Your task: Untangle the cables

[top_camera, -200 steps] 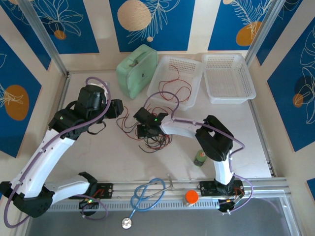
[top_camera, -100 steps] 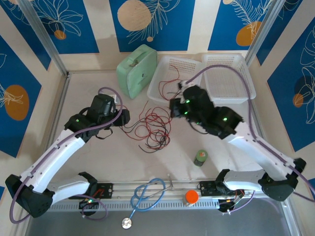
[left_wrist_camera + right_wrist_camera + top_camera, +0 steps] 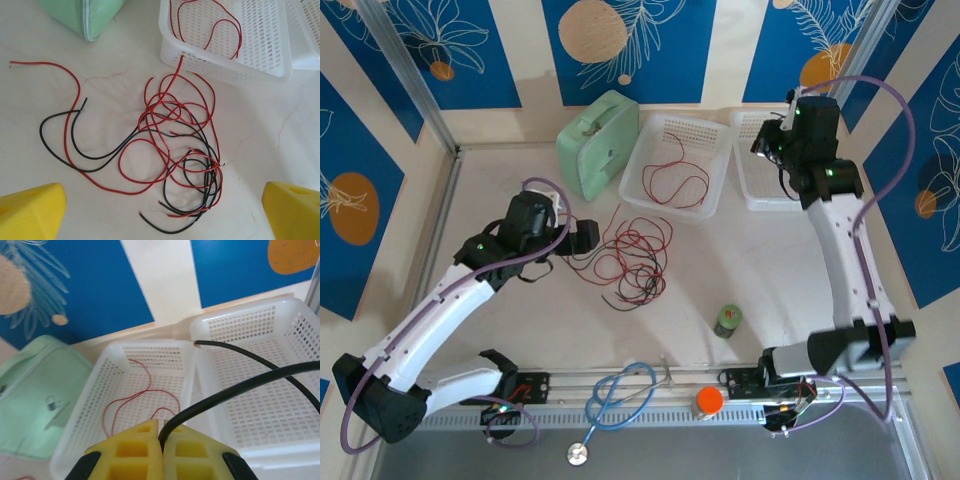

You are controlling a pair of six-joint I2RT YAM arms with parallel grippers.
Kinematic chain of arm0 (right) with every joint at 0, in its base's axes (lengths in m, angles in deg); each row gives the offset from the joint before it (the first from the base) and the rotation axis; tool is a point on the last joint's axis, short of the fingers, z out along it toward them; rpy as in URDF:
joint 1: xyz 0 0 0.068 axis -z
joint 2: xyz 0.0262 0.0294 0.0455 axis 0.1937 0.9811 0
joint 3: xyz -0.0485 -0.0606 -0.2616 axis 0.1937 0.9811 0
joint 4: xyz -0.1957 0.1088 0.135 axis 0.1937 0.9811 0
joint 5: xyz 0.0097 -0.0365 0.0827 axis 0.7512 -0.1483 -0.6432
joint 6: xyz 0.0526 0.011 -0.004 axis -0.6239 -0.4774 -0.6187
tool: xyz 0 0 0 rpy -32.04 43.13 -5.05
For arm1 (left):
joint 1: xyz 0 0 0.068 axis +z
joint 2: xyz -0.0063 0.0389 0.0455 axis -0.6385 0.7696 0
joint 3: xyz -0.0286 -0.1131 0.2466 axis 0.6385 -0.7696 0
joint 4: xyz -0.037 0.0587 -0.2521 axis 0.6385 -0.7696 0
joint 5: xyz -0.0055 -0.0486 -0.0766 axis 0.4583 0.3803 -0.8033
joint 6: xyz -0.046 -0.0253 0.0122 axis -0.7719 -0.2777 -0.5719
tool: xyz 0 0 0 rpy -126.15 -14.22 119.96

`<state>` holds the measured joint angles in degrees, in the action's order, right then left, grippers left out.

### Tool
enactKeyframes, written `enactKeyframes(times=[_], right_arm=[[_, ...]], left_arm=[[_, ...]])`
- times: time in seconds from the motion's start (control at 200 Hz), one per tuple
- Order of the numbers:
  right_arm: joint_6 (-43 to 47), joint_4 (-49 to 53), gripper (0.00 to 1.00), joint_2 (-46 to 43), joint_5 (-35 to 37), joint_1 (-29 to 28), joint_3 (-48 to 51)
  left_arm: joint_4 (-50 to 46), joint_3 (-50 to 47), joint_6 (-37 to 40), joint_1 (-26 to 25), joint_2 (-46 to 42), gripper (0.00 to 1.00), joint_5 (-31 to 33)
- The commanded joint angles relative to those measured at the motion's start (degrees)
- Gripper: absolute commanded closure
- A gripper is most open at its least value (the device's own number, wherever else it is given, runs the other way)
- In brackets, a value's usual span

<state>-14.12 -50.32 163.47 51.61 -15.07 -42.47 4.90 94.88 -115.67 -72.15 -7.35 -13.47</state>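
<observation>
A tangle of thin red and black cables [image 3: 635,255] lies on the table's middle, also seen from the left wrist as the tangle [image 3: 185,150]. One red cable [image 3: 210,25] lies apart from that heap in the left white basket [image 3: 670,212]. My left gripper [image 3: 584,233] hovers just left of the heap, open, its yellow fingertips [image 3: 30,210] wide apart with nothing between them. My right gripper [image 3: 770,140] is raised over the right white basket [image 3: 790,203]. From the right wrist, the right gripper [image 3: 161,440] is shut on a black cable [image 3: 240,385] that arcs away to the right.
A mint green case [image 3: 598,140] stands behind the heap, left of the baskets. A small green bottle [image 3: 728,320] sits on the table at front right. A blue stethoscope [image 3: 620,395] and an orange cap [image 3: 709,400] lie on the front rail.
My right arm lifted from the tangle and swung back right above the right basket, carrying the black cable. My left gripper opened and edged toward the tangle.
</observation>
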Motion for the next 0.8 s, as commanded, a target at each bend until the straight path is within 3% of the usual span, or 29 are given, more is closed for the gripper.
enactKeyframes(times=[0.0, 0.2, 0.515, 0.715, 0.795], right_arm=[[0.79, -6.58, 1.0, 6.56, -3.01, 3.49, -1.21], [-1.52, -12.38, 1.0, 21.98, -2.24, 8.73, -6.67], [-3.86, -0.74, 1.0, 48.37, -2.76, 10.76, -29.48], [-6.59, 3.33, 1.0, 55.84, -4.37, 10.92, -34.38], [-7.07, 3.95, 0.87, 56.52, -4.95, 10.98, -34.95]], left_arm=[[0.28, -0.82, 0.61, 0.48, -1.85, 0.0, -1.48], [-0.61, -1.07, 0.83, 0.48, -3.5, 0.0, -1.15], [-6.82, 1.22, -0.57, 0.56, -3.01, 0.08, 3.01], [-12.63, 3.02, -1.98, 0.56, -0.04, 0.17, 5.93], [-13.82, 3.22, -2.25, 0.57, 1.21, 0.18, 6.31]])
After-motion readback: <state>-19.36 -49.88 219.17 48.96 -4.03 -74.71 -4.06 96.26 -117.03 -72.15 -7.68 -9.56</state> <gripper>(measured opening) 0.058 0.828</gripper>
